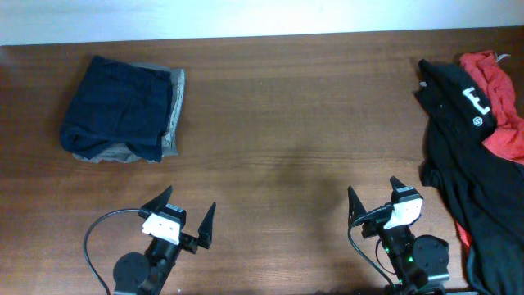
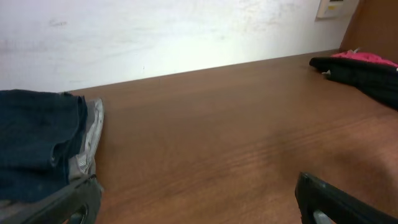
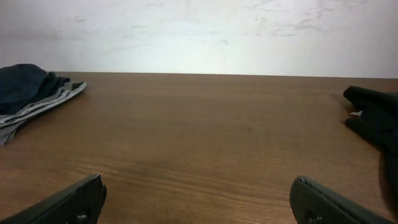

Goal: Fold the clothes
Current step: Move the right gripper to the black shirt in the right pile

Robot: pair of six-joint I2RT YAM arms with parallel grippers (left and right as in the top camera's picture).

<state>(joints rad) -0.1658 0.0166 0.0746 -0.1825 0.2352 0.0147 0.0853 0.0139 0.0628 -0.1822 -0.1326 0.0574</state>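
Note:
A large black shirt [image 1: 463,156] with a small white round logo lies crumpled at the table's right edge, over a red garment [image 1: 499,90]. Both show far right in the left wrist view [image 2: 364,74]; the black shirt shows at the right edge of the right wrist view [image 3: 376,118]. A folded navy garment [image 1: 119,106] sits on a grey one [image 1: 170,115] at the far left; the pile also shows in the left wrist view [image 2: 37,143] and the right wrist view [image 3: 28,93]. My left gripper [image 1: 182,209] and right gripper [image 1: 375,197] are open and empty near the front edge.
The brown wooden table [image 1: 286,131] stretches between the two piles. A pale wall [image 3: 199,31] runs behind its far edge. A black cable [image 1: 94,238] loops beside the left arm.

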